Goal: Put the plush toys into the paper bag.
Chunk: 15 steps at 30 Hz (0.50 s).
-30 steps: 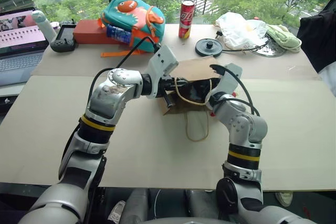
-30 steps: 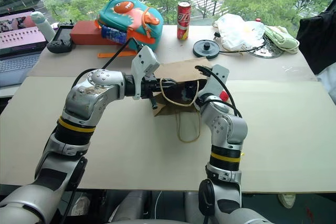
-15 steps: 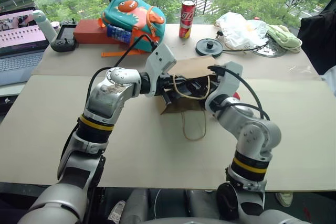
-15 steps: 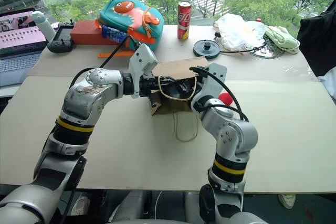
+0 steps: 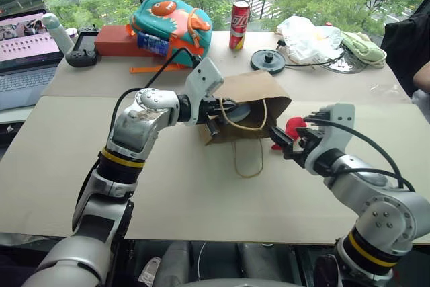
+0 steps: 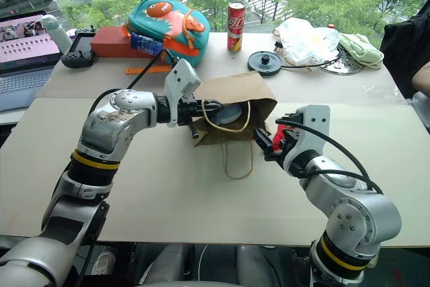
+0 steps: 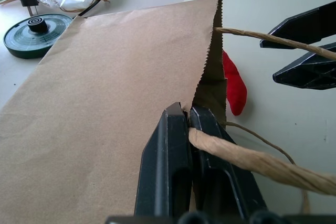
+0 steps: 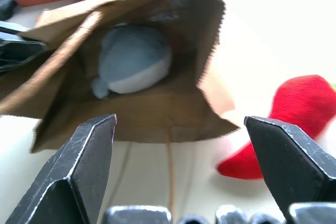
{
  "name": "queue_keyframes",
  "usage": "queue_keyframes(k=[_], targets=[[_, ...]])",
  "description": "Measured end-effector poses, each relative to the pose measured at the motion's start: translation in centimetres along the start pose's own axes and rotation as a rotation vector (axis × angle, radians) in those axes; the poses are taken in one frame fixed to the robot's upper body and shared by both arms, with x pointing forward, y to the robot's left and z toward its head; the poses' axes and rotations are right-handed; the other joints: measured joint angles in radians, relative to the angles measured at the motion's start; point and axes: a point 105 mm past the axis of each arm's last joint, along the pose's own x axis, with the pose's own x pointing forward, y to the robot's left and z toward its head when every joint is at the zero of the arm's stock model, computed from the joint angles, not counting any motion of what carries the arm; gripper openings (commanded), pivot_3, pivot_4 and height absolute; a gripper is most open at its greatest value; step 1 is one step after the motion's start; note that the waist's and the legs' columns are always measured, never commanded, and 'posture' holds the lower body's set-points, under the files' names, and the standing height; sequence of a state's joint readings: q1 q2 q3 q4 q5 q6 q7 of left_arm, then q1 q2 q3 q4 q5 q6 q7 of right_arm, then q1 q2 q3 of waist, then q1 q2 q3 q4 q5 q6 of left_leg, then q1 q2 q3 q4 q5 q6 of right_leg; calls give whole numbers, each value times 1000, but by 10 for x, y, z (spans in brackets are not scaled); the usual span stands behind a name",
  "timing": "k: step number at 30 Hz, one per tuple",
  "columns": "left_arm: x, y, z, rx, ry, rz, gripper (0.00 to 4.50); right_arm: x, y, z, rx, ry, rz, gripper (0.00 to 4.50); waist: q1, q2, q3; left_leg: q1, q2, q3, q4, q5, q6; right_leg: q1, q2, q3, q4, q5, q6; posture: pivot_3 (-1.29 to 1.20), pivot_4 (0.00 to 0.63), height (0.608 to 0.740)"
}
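Brown kraft paper bag [image 5: 250,102] lies on its side at the centre of the head views, its mouth facing the lower right of the frame, on the pale board surface [image 5: 168,186]. The left gripper [image 7: 190,124], coming in from the left of the frame, has its black fingers [image 7: 168,166] clenched on the bag's near rim and on one tan cord handle [image 7: 247,158], propping the mouth open. Inside the bag, seen in the right wrist view, sits the round fuzzy grey-blue ball toy [image 8: 134,59], so that half of the task looks done. The red chili-shaped plush toy [image 5: 292,128] lies on the surface just outside the bag's mouth, at its right-hand corner, close beside the paper. The right gripper [image 6: 267,144] hangs at centre right with its fingers [image 8: 86,156] spread wide and holding nothing, pointing toward the bag. From those fingers the chili lies ahead and off to the right side of the frame, not between them; its long axis appears to run slantwise, one end toward the bag's mouth. The right arm is by far the nearer one, so the coming grasp would likely need it to shift rightward and line its fingers across the chili's narrow body.
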<state>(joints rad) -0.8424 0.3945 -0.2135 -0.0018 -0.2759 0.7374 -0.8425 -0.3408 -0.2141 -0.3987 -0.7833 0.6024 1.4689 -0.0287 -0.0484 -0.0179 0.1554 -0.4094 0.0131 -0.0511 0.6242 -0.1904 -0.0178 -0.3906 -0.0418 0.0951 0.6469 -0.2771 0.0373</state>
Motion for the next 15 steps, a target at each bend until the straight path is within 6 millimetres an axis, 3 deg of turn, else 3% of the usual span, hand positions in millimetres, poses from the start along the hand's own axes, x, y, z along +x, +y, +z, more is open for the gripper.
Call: queue_keyframes(k=[3, 7, 15], targets=[[-1, 1, -1, -1, 3, 5, 179, 19, -28, -16, 44, 66, -173, 4360, 1, 0, 0, 0, 0, 1, 0, 0, 0, 0, 0, 1, 0, 0, 0, 0, 150, 739], [0, 0, -2, -4, 1, 8, 179, 43, -45, -36, 25, 124, -295, 4360, 1, 0, 0, 0, 0, 1, 0, 0, 0, 0, 0, 1, 0, 0, -1, 0, 150, 739], [0, 0, -6, -12, 6, 15, 179, 67, -51, -39, -21, 101, -338, 4360, 2, 0, 0, 0, 0, 1, 0, 0, 0, 0, 0, 1, 0, 0, -1, 0, 150, 739]])
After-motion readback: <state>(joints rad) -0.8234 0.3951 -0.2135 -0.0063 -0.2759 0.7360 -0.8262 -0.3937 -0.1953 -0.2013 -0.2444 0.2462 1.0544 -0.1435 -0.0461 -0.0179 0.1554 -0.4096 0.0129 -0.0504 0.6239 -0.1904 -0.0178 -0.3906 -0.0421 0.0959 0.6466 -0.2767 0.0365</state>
